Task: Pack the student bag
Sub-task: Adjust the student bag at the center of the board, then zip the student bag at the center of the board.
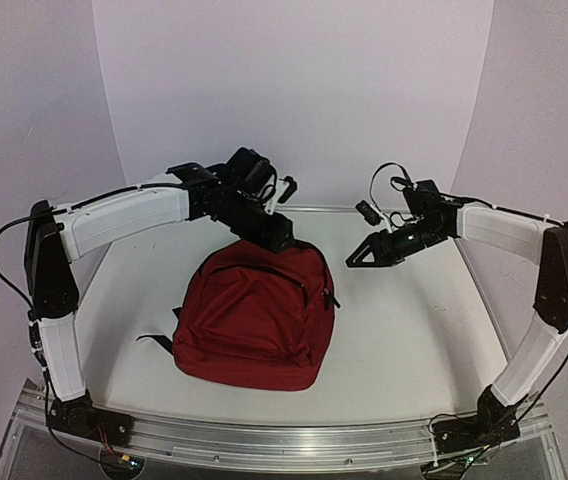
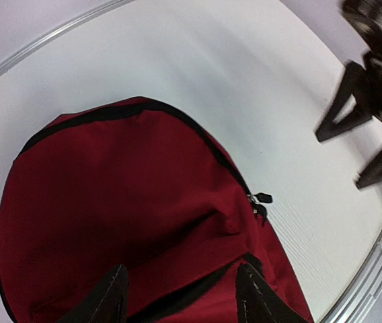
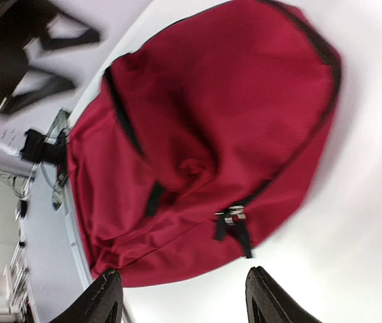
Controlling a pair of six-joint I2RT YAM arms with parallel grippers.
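the student bag (image 1: 254, 315) lies seemingly zipped on the bench (image 1: 404, 340), left pincer (image 2: 183, 268) above its top and right pincer (image 1: 354, 258) beside it both open and empty; pin fabric, then draw the zipper pull (image 3: 231, 217).

The student bag (image 1: 254, 315) is showing as soft woven cloth, dark red and matt, with black fabric trim running along its zippers. At the bag's 3 o'clock side a small zipper pull (image 3: 231, 216) is glinting like metal. The table (image 1: 414, 330) is looking smooth and white with a faint sheen. At 6 o'clock a rail (image 1: 294, 440) is shining as brushed metal. The arm shells (image 1: 129, 215) are reading as smooth white plastic. The left gripper (image 2: 181, 269) and right gripper (image 3: 184, 272) are presenting matt black plastic fingers (image 2: 107, 296).
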